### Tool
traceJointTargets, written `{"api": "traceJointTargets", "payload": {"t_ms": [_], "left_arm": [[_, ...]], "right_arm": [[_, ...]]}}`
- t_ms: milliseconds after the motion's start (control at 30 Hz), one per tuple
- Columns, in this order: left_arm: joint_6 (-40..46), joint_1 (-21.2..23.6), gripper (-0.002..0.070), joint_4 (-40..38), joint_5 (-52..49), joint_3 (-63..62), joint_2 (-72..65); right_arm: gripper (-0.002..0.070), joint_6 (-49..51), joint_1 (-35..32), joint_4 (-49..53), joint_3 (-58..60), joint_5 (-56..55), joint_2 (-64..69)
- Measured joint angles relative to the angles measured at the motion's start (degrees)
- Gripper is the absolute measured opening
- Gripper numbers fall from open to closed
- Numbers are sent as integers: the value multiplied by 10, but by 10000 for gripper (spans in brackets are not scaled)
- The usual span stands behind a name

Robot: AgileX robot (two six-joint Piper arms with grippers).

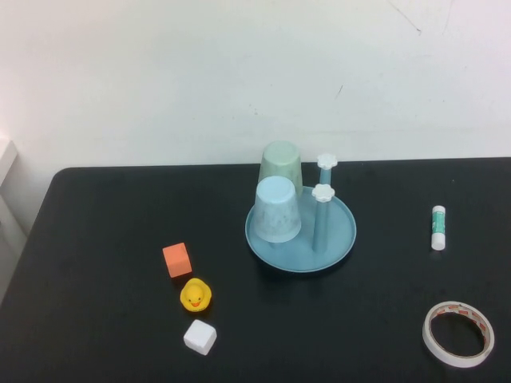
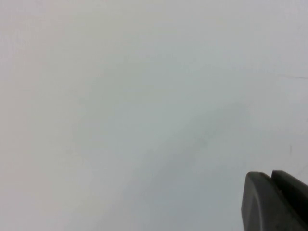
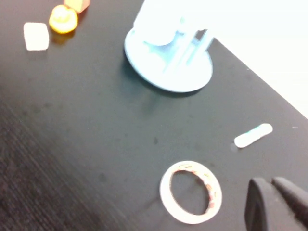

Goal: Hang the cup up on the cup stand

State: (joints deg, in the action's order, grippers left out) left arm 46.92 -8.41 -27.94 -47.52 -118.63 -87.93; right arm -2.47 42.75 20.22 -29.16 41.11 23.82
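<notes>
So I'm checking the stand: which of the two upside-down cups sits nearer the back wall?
The pale green cup. It sits behind the light blue speckled cup on the cup stand, beside the rear white-capped peg.

The cup (image 1: 281,166) sits inverted on the stand (image 1: 339,239), behind a second cup (image 1: 277,209). Left: cube (image 1: 177,260), duck (image 1: 196,295), block (image 1: 200,337). Right: glue stick (image 1: 438,227), tape roll (image 1: 458,333).

No legible text, brand, no. or sign anywhere in any view. Tape roll (image 1: 458,333) carries reddish print on its inner core, too small to read. Glue stick (image 1: 437,227) has a green label band, wording unreadable.
</notes>
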Motion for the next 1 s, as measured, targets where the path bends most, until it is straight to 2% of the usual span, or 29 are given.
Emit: {"api": "traceJointTargets", "payload": {"t_ms": [100,267,433,633,1000], "left_arm": [[-40,0,0,42,-2,59,84],[-50,0,0,73,1,189,207],[-58,0,0,78,26,341,314],[-81,0,0,78,140,583,494],[-97,0,0,75,190,865,687]], "right_arm": [[0,0,0,-6,40,-31,0],[0,1,0,-7,44,-38,0],[0,3,0,-31,44,-21,0],[0,4,0,-38,44,6,0],[0,4,0,-39,44,14,0]]}}
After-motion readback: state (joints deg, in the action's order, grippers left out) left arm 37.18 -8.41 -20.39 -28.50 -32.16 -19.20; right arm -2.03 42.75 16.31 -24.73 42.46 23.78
